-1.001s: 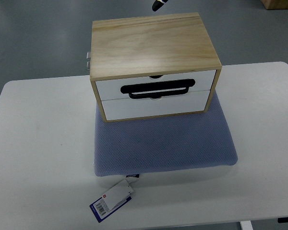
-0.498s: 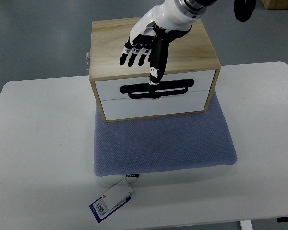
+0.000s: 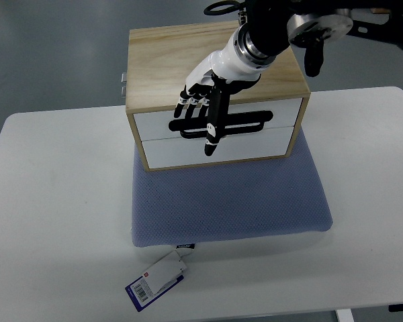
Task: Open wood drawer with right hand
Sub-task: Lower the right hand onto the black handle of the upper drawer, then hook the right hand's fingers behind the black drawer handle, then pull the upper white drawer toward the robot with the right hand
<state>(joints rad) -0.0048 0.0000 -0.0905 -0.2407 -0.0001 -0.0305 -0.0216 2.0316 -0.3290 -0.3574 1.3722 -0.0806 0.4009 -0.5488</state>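
White table [image 3: 60, 201] on grey floor [image 3: 54, 54]; blue mat [image 3: 228, 201] on tabletop.

Pale wood drawer box [image 3: 208, 60] with 2 white fronts, black handle [image 3: 245, 123], seemingly dotted grey-blue mat [image 3: 232, 201].

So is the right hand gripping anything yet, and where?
Not yet: the right hand is open in front of the black handle on the wood drawer box.

Even, bright overhead light is seen throughout; only a soft shadow is cast under the wooden box [image 3: 215, 64] onto the blue mat [image 3: 228, 198], the white table [image 3: 60, 201] slightly glared, focus sharp
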